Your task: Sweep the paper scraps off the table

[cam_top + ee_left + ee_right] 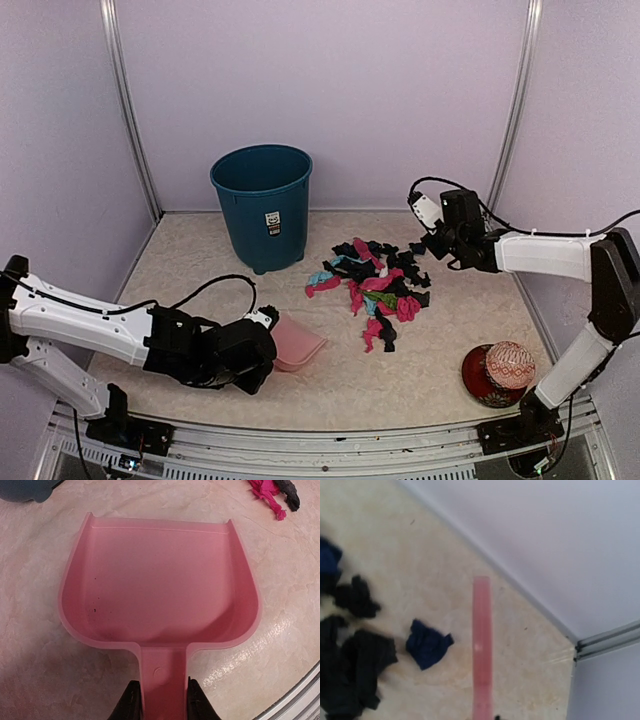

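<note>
Left gripper (160, 700) clamps the pink dustpan (160, 580) handle, right gripper (430, 243) holds the pink brush (481, 645); keep the pan lip flat, facing the paper scraps (375, 285).

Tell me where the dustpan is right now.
Top view: the dustpan is front-left on the table, its handle in the left claw, mouth toward the paper scraps, blue bin behind it.

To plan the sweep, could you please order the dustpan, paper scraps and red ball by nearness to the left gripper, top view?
1. Dustpan, gripped by the left gripper.
2. Paper scraps, centre, farther right.
3. Red ball, near right corner.
</note>
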You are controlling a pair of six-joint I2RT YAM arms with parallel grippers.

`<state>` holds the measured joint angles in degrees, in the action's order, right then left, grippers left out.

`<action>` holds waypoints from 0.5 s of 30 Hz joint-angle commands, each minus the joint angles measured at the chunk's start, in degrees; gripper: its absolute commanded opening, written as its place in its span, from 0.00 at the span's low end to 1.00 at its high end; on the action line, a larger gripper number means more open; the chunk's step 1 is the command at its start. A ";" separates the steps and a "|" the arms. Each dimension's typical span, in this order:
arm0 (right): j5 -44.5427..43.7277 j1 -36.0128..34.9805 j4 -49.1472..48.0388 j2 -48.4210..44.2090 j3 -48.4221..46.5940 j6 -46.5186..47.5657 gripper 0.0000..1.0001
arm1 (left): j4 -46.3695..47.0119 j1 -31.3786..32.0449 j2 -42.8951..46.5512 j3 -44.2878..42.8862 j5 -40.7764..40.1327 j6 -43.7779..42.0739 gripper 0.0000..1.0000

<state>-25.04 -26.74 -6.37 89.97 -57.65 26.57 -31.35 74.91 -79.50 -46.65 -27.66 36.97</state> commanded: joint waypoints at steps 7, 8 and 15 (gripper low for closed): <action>15.81 2.22 5.83 7.84 -6.65 -0.30 0.00 | 6.31 -0.48 -6.86 -4.23 4.52 -5.97 0.00; 17.07 2.22 6.52 8.11 -6.62 -1.16 0.00 | 6.65 -0.49 -7.52 -4.63 4.84 -6.29 0.00; 25.24 0.68 8.70 7.33 -4.04 -5.33 0.00 | 8.09 -1.05 -11.70 -7.87 6.31 -9.08 0.00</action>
<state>-6.39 -24.86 0.38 97.89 -63.02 24.69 -25.71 74.56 -89.32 -51.79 -22.46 30.72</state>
